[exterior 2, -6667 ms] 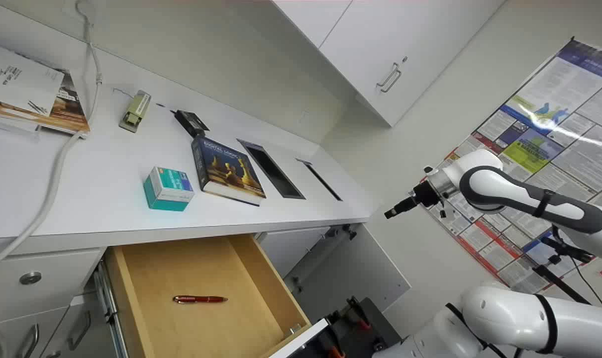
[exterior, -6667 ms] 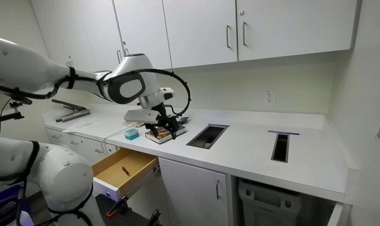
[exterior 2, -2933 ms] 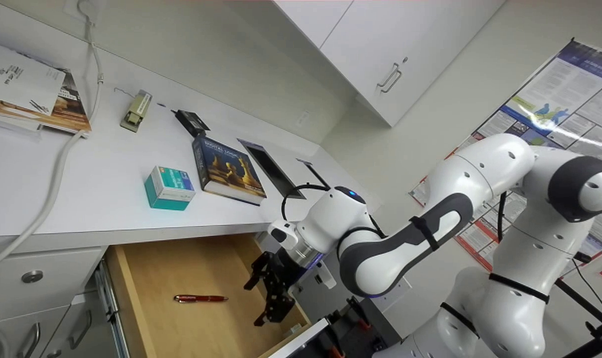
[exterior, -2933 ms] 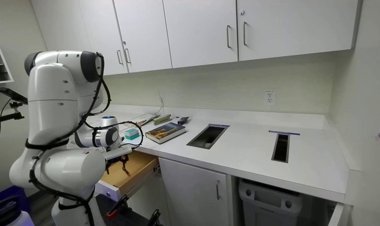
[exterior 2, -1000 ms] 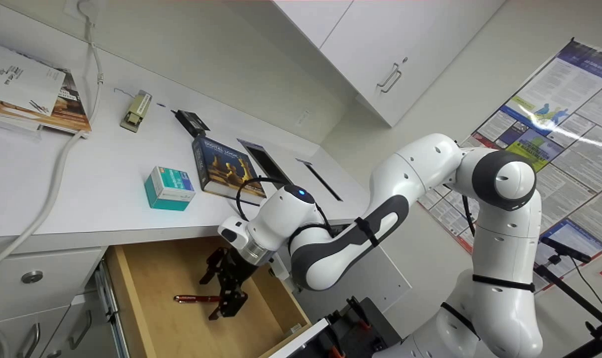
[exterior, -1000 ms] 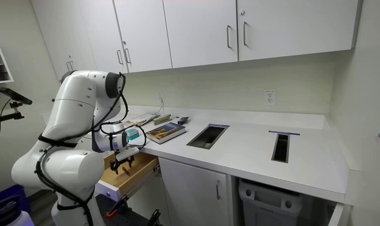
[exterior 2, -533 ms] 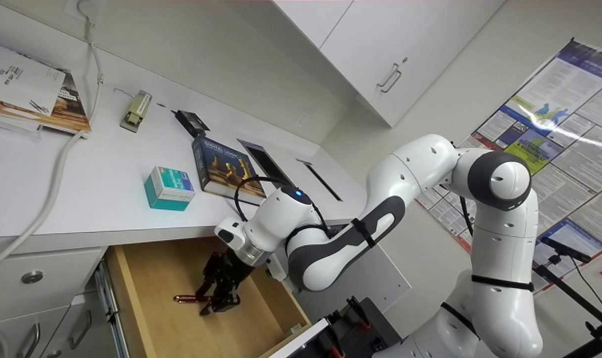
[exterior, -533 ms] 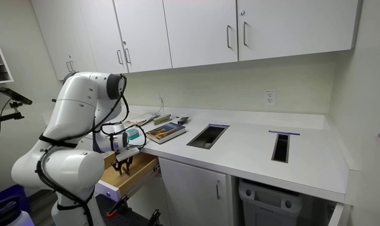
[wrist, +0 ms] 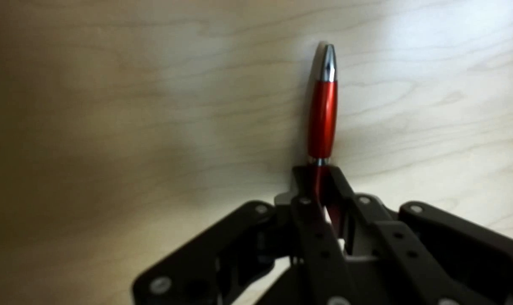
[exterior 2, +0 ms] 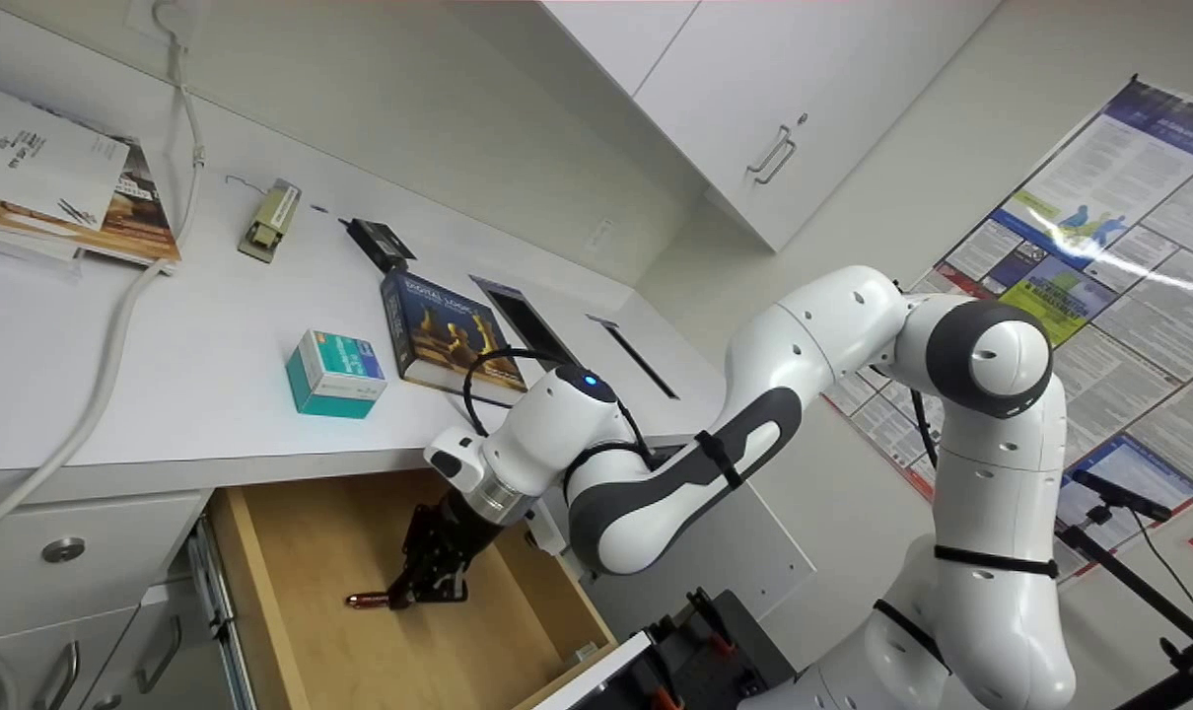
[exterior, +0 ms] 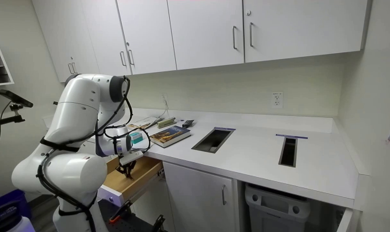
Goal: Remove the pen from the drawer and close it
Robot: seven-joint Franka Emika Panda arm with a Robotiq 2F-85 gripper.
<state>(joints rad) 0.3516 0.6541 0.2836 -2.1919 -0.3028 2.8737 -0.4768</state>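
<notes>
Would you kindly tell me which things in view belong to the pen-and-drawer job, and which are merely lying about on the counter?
Part of the job:
pen, between the closed jaws
drawer, open

Just lying on the counter:
book
box
papers
green item
black item

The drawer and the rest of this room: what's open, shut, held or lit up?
Drawer, pulled open
Pen, held, inside the drawer
Pincer, closed on the pen
Book, shut, lying flat
Teal box, apparently shut
Overhead cupboards, shut
Bin cupboard, open, grey bin showing
Blue light on the arm, lit
</notes>
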